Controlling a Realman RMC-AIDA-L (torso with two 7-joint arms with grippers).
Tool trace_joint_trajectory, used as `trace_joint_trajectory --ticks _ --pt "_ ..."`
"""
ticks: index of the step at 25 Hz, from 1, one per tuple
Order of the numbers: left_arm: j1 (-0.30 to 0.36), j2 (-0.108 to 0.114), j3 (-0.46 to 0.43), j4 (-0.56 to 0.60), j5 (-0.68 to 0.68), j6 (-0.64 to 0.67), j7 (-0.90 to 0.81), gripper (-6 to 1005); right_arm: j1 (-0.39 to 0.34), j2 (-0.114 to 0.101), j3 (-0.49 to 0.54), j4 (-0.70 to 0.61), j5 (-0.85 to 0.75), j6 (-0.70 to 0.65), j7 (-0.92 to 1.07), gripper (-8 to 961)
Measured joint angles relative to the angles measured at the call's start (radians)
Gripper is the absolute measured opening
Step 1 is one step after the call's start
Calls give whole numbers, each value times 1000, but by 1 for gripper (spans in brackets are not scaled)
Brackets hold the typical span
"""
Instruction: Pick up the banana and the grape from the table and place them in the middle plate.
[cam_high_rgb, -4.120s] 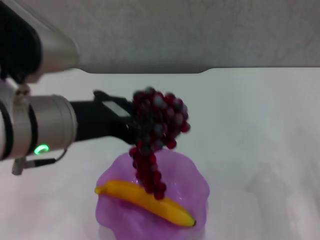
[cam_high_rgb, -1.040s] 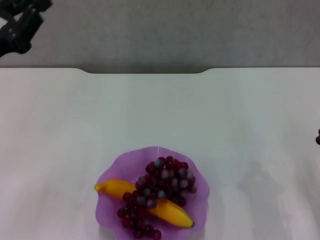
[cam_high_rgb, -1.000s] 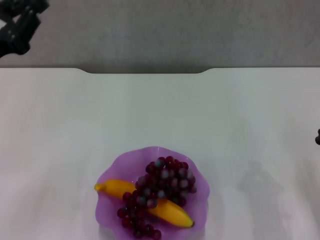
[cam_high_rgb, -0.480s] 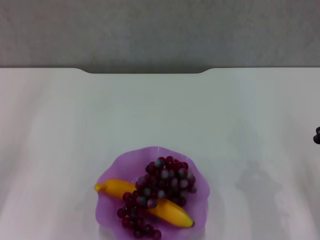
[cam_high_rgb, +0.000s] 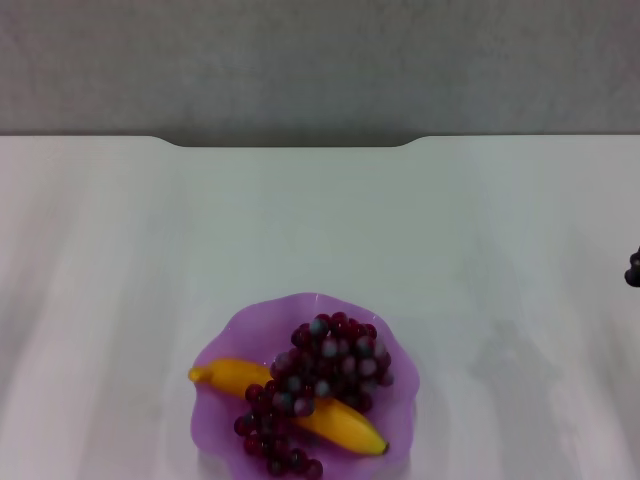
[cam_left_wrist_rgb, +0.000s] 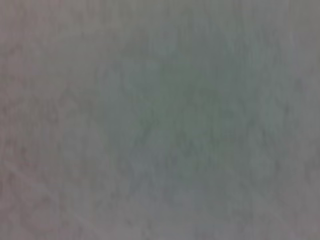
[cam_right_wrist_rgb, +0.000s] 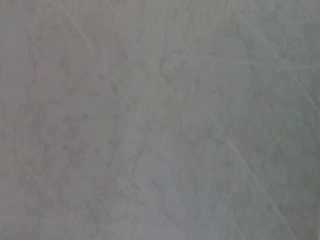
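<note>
The banana (cam_high_rgb: 290, 401) lies in the middle plate (cam_high_rgb: 390, 345), at the near edge of the surface (cam_high_rgb: 300, 220) and a little toward the robot's left of centre in the head view. It runs slantwise across the plate, its blunt end toward the robot's left and its dark tip at the plate's near right rim. The grape (cam_high_rgb: 315, 385) lies across it: the full, rounded part of the bunch sits on the far right half of the plate, and a thinner tail of berries trails over the banana's middle to the near rim. Some berries carry a pale bloom. Both fruits rest inside the wavy rim, touching each other and the plate.

No writing, label or brand can be read on anything here.

Beyond the plate the white surface stretches to its far edge, where a shallow notch cuts in, and a grey wall (cam_high_rgb: 320, 60) stands behind it.

At the right border of the head view, well apart from the plate, a small dark piece shows; it may belong to the right hand (cam_high_rgb: 634, 268), but its opening cannot be told. The left hand is out of sight. Both wrist views show only a blurred grey surface.
</note>
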Motion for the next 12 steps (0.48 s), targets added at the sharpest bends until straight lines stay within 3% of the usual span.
trace_joint_trajectory --ticks 12 --pt "-35 15 12 104 1 21 -83 11 10 0 0 -14 4 2 0 0"
